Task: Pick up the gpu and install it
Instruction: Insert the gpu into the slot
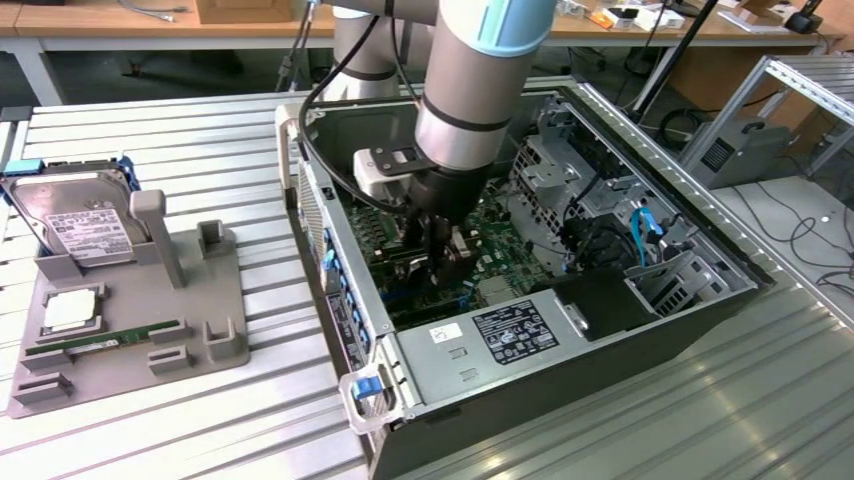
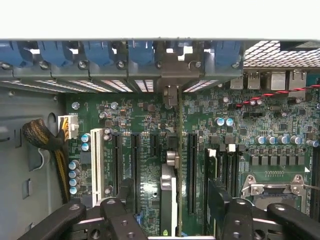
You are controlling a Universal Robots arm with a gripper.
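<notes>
**benchrat:** So where's the gpu [image 2: 178,200] at? In the wrist view I see it edge-on, a thin card standing up in a slot in the middle of the motherboard [image 2: 150,125], with its metal end bracket up against the row of blue clips [image 2: 100,55] across the upper part of the frame.

**slotjockey:** Yep, it's inside the case [image 1: 667,215], centre of the exterior view, right under the arm. The gripper [image 2: 172,212] is straddling it, but the fingers [image 2: 122,212] are spread wide with a gap on each side of the card. So not holding anything, as far as I can tell.

**benchrat:** So the install step, letting-go part?

**slotjockey:** That's my read. I can't tell if it's pushed fully home. Whatever move follows needs to come straight up so a finger doesn't snag the card or the slots beside it.

**benchrat:** Hard drive [image 1: 80,222] and memory stick [image 1: 114,340] sit on the grey holder [image 1: 200,300] at the left of the exterior view.
</notes>
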